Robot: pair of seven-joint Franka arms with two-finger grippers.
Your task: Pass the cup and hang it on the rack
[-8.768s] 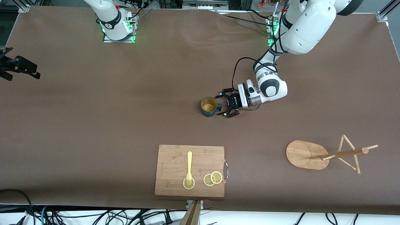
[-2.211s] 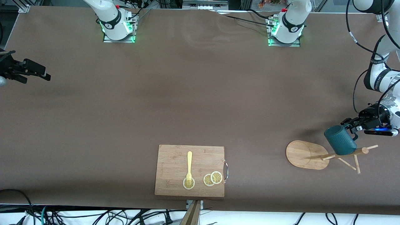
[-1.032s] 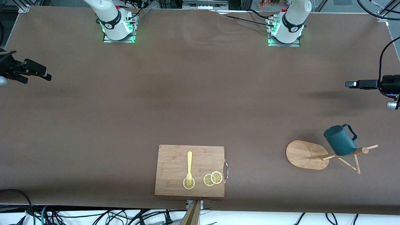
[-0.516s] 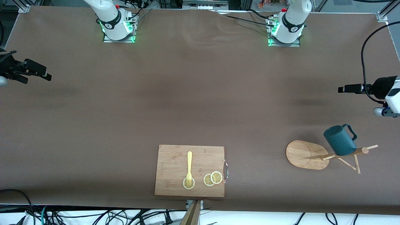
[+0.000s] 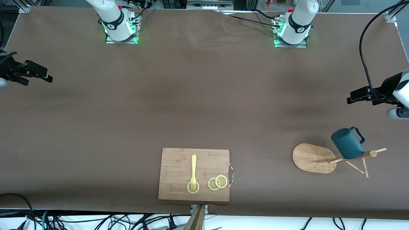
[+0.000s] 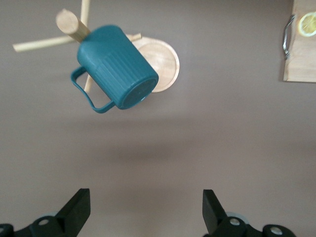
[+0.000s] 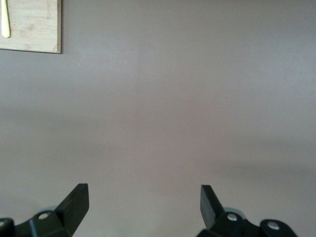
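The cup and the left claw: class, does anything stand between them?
Nothing visible does. The cup hangs on the rack, and the left claw, open, is over bare table with only cloth between them. The right claw waits open at its own end.

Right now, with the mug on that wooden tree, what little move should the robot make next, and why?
Probably just draw the left gripper farther back toward its base and stop. The teal mug already hangs on the wooden mug tree, both grippers are open and empty, and the right gripper waits over the right arm's end of the table, so nothing seems left to carry.
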